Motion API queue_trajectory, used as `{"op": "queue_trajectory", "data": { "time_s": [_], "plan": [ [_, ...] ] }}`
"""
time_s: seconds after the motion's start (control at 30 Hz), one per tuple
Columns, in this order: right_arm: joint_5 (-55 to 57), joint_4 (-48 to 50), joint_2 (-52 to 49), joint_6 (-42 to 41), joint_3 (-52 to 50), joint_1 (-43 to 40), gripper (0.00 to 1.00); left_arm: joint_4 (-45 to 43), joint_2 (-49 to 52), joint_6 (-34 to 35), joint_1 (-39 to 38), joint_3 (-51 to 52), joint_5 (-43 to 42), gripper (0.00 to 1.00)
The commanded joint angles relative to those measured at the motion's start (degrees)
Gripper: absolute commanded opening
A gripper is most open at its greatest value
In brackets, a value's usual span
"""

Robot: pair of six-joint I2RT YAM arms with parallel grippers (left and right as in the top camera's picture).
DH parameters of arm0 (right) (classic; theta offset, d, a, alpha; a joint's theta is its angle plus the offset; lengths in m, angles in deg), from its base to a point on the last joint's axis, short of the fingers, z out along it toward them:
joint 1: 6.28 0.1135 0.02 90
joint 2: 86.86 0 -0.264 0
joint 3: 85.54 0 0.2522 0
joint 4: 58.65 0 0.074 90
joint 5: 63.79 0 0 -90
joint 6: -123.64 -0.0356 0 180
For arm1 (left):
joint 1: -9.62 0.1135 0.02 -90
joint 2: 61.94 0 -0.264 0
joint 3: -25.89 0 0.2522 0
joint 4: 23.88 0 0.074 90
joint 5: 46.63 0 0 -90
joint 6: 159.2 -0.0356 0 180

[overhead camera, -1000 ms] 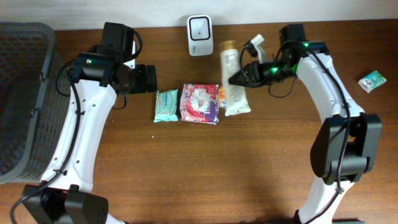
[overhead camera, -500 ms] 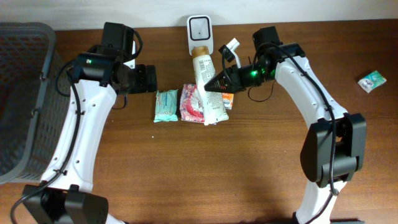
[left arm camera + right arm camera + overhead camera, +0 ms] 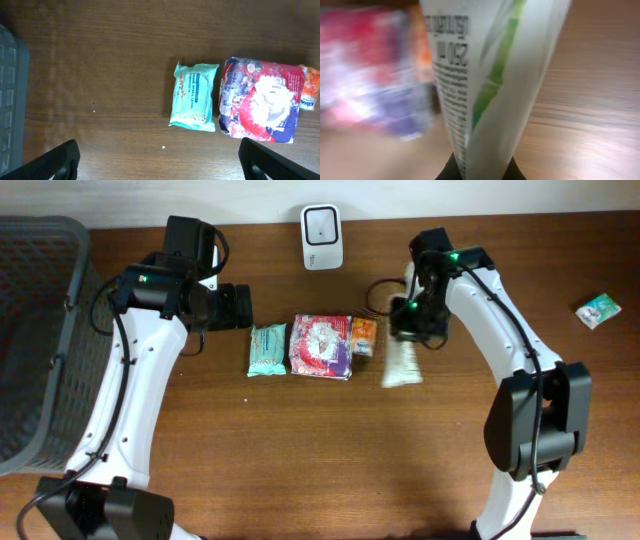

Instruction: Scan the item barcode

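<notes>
The white tube (image 3: 403,362), printed with a green stalk and black text, is pinched around its middle by the right gripper (image 3: 411,320), whose jaws are closed tight on it. It shows blurred, in front of the scanner (image 3: 322,223) and to its right. Directly in front of the scanner lie an orange packet (image 3: 362,337), a red packet (image 3: 321,346) and a teal wipes pack (image 3: 267,349) in a row. Left of the scanner, the left gripper (image 3: 243,308) is spread wide, holding nothing. Far left sits a grey basket (image 3: 40,300).

Dark brown wooden table (image 3: 300,460), grain running sideways; pale wall strip (image 3: 250,192) along far edge; even light.
</notes>
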Motion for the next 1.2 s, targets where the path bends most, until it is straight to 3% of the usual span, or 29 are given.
{"op": "queue_trajectory", "data": {
  "time_s": [0.0, 0.13, 0.27, 0.3, 0.37, 0.43, 0.7, 0.77, 0.83, 0.93, 1.03, 1.17],
  "plan": [
    [26.8, -3.1, 1.6, -3.7, 1.3, -0.3, 0.04, 0.1, -0.2, -1.1, -0.2, -0.3, 0.6, 0.99],
    [41.1, -0.3, 1.5, -7.8, -6.8, -0.4, 0.04, 0.1, -0.2, -1.1, -0.2, -0.3, 0.6, 0.99],
    [42.9, 9.9, 1.5, -7.8, -18.1, -0.3, 0.05, 0.2, -0.2, -1.1, -0.2, -0.3, 0.6, 0.99],
    [41.8, 11.0, 1.5, -7.8, -19.4, -0.2, 0.14, 0.1, -0.2, -1.1, -0.2, -0.3, 0.6, 0.99],
    [37.7, 11.6, 1.5, -7.7, -19.7, -0.2, 0.18, 0.1, -0.2, -1.1, -0.2, -0.3, 0.6, 0.99],
    [30.9, 11.7, 1.5, -7.8, -19.7, -0.2, 0.3, 0.1, -0.2, -1.1, -0.2, -0.3, 0.6, 0.99],
    [23.0, 9.2, 1.5, -6.3, -13.6, 9.0, 0.37, 0.1, -0.2, -1.1, -0.2, -0.3, 0.6, 0.99],
    [21.6, 7.2, 1.5, -2.5, -9.4, 10.5, 0.48, 0.1, -0.2, -1.1, -0.2, -0.3, 0.6, 0.99],
    [23.5, 2.7, 1.5, -2.4, -4.3, 9.3, 0.52, 0.1, -0.2, -1.1, -0.2, -0.3, 0.6, 0.99],
    [22.6, -2.5, 1.5, -2.3, -0.3, 2.3, 0.71, 0.1, -0.2, -1.1, -0.2, -0.3, 0.6, 0.99],
    [8.3, -1.7, 1.0, 8.6, -3.7, -5.4, 0.73, 0.1, -0.2, -1.1, -0.2, -0.3, 0.6, 0.99],
    [2.3, 5.9, 0.7, 9.6, -11.3, -9.0, 0.74, 0.1, -0.2, -1.1, -0.2, -0.3, 0.6, 0.99]
  ]
}}
